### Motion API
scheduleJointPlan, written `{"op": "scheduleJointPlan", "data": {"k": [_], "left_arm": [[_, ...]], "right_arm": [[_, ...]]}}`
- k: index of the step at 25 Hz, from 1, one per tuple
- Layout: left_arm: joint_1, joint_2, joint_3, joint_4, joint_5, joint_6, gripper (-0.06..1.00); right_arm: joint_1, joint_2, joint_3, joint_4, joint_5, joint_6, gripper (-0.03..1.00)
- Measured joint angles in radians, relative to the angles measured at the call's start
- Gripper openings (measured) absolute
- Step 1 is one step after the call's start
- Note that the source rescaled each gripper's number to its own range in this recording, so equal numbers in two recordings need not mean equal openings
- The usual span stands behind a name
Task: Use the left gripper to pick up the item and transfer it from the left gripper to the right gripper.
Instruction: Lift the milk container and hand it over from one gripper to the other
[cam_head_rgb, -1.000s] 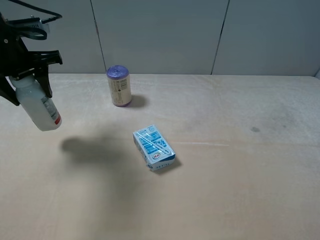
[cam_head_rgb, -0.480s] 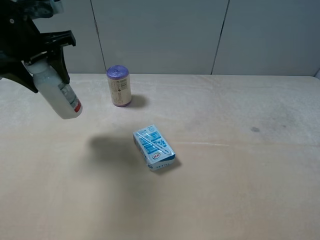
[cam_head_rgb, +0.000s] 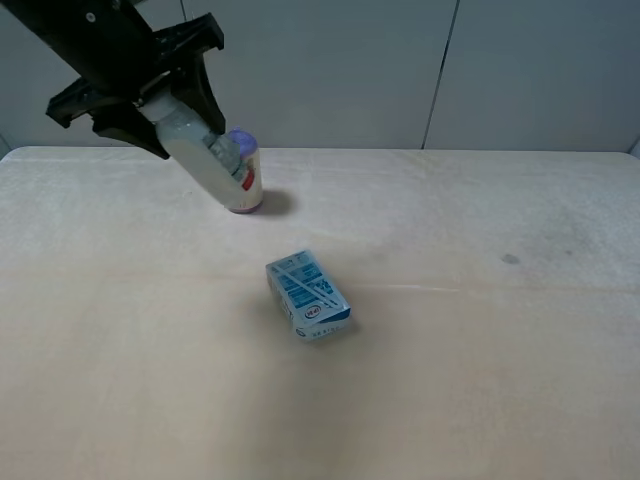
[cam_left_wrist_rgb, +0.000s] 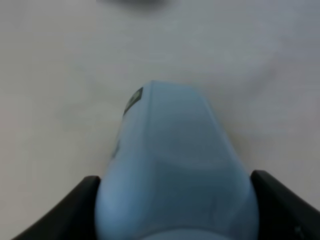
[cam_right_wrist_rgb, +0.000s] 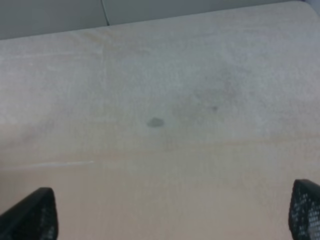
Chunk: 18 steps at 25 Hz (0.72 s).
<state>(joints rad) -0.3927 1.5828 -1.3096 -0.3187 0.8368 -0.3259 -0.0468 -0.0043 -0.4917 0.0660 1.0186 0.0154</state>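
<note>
The left gripper (cam_head_rgb: 188, 135) is clamped on the item (cam_head_rgb: 207, 165), a small white bottle. Its two black fingers (cam_left_wrist_rgb: 75, 210) press against opposite sides of the bottle near the cap end. The body juts out past the fingertips, tilted, with its base pointing down and away from the arm. In the left wrist view the bottle fills the space between the jaws and is too blurred for its label to be read. The high view shows a strip of red at the label's edge near the base.

Just past the bottle's lower end stands a beige can (cam_head_rgb: 248, 145) with a purple top, partly hidden behind the bottle. Whether the two touch cannot be told from this angle. A blue-and-white carton (cam_head_rgb: 308, 297) lies flat on the table (cam_head_rgb: 450, 390), well apart from the left gripper — beyond the bottle's base and nearer the camera.

The right gripper (cam_right_wrist_rgb: 167, 215) does not show in the high view. Its own wrist camera catches only the two black fingertips at the frame's opposite edges — spread wide, with nothing between them. Ahead of those spread tips there is bare tabletop and a small dark stain (cam_right_wrist_rgb: 156, 122).
</note>
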Motion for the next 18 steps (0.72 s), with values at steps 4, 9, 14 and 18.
{"op": "scheduleJointPlan", "data": {"k": [4,9,14,18], "left_arm": [[-0.017,0.01,0.0,-0.127,-0.057,0.099,0.04],[-0.017,0.086,0.0,-0.347,-0.066,0.261,0.04],[-0.017,0.174,0.0,-0.628,-0.071,0.488,0.04],[-0.017,0.226,0.0,-0.774,-0.064,0.61,0.04]], "right_arm": [[0.0,0.0,0.0,0.0,0.0,0.0,1.0],[0.0,0.0,0.0,0.0,0.0,0.0,1.0],[0.0,0.0,0.0,0.0,0.0,0.0,1.0],[0.0,0.0,0.0,0.0,0.0,0.0,1.0]]}}
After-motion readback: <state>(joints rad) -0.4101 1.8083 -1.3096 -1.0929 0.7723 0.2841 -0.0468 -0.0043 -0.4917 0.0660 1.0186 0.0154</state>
